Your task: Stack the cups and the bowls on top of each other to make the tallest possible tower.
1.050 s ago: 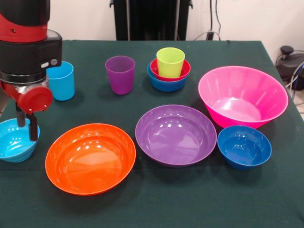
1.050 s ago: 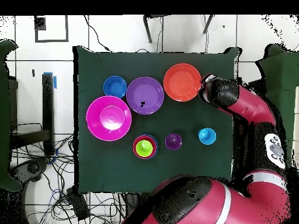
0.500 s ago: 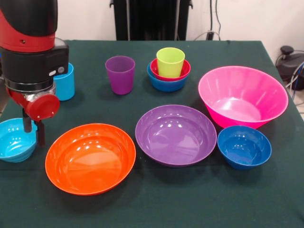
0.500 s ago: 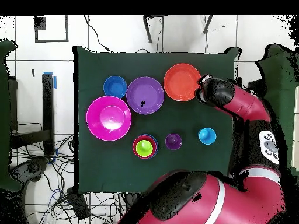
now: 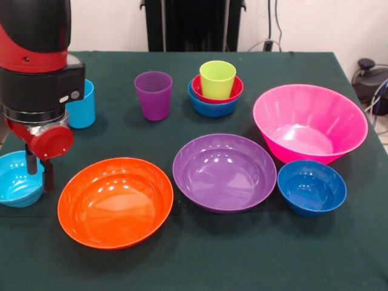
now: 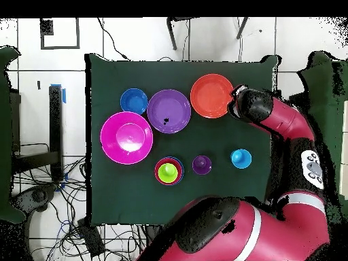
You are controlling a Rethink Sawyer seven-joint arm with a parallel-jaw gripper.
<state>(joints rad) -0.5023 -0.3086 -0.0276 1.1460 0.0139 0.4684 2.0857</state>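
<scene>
One hand (image 5: 37,173) astride cyan bowl (image 5: 15,179) rim.

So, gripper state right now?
Gripper: open, fingers straddling the rim of the cyan bowl, one inside and one outside; not yet closed on it.

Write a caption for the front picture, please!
Robot gripper over cyan bowl, beside bright bowls and cups.

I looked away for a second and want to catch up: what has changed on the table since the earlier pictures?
Only the gripper moved: it swung a little toward the orange bowl, then back to the cyan bowl's rim. It took hold of nothing. The bowls, cups and the tower stayed put.
</scene>
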